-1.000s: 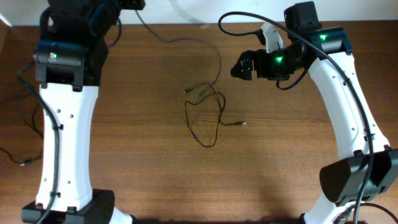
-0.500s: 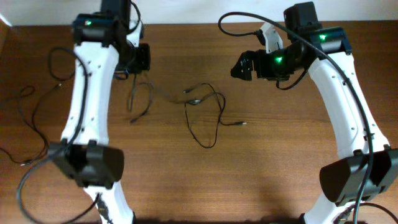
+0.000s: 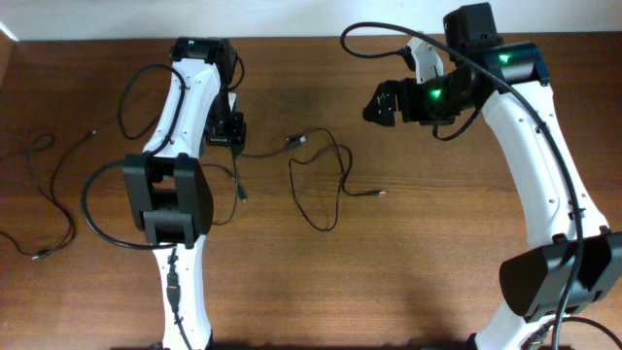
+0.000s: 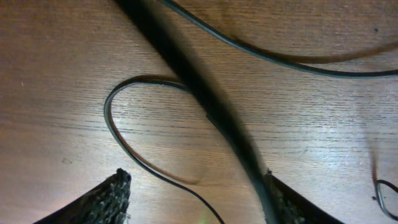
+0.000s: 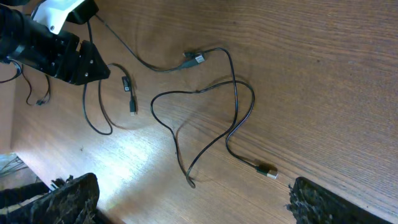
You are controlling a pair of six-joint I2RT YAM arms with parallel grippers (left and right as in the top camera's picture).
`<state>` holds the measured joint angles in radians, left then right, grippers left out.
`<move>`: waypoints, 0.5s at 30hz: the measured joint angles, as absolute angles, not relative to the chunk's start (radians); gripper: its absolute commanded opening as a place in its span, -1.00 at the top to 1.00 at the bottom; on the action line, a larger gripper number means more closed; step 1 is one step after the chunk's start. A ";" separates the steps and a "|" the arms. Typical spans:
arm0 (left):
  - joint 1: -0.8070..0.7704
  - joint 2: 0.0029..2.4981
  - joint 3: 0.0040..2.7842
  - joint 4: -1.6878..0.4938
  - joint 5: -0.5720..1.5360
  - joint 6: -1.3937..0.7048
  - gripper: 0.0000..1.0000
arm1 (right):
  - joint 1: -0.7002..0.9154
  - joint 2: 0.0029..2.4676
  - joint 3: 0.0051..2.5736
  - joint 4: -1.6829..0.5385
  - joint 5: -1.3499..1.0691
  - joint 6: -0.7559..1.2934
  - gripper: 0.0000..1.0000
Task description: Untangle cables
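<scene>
Brown wooden table [image 3: 437, 262], grain running left to right, with two white arms extended over it.

Item 1: looped cable [image 3: 338, 180]. Thin and black, near the middle of the table. It crosses itself in several loose loops. One end carries a small silvery plug [image 3: 380, 193] that lies just right of the loops.

Item 2: second cable [image 3: 264, 152]. Thin and dark, it runs from the left gripper [image 3: 233, 136] rightwards to a connector [image 3: 297, 142] at the upper left of the loops. Whether the connector touches them cannot be told.

Item 3: third cable [image 3: 237, 185]. A short cord below the left gripper, apart from the loops.

Item 4: fourth cable [image 3: 53, 199]. It lies at the far left of the table, well apart from the rest.

Left gripper: low over the wood. In its wrist view the fingers [image 4: 112, 196] stand spread and released. A blurred dark cord passes diagonally down to the right-hand finger, and a thin cable curves on the table beyond. Whether the cord rests on that finger cannot be told.

Right gripper [image 3: 379, 102]: raised to the upper right of the loops, jaws wide apart, grasping nothing. Its wrist view looks down on the looped cable.
</scene>
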<state>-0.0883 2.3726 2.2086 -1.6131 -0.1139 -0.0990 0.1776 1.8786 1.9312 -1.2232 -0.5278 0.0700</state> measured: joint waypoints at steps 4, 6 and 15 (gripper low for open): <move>-0.088 2.373 2.220 -1.614 -0.117 -0.098 -0.74 | 0.178 1.879 1.931 -1.222 -0.522 0.070 -0.98; -0.088 2.365 2.281 -1.611 -0.117 -0.098 -0.74 | 0.178 1.879 1.931 -1.222 -0.521 0.070 -0.98; -0.088 2.018 2.493 -1.613 -0.121 -0.100 -0.01 | 0.178 1.879 1.931 -1.223 -0.521 0.070 -0.98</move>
<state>-0.0883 2.0178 2.4928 -1.6127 -0.1207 -0.1001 0.1776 1.8786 1.9312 -1.2228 -0.5209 0.0696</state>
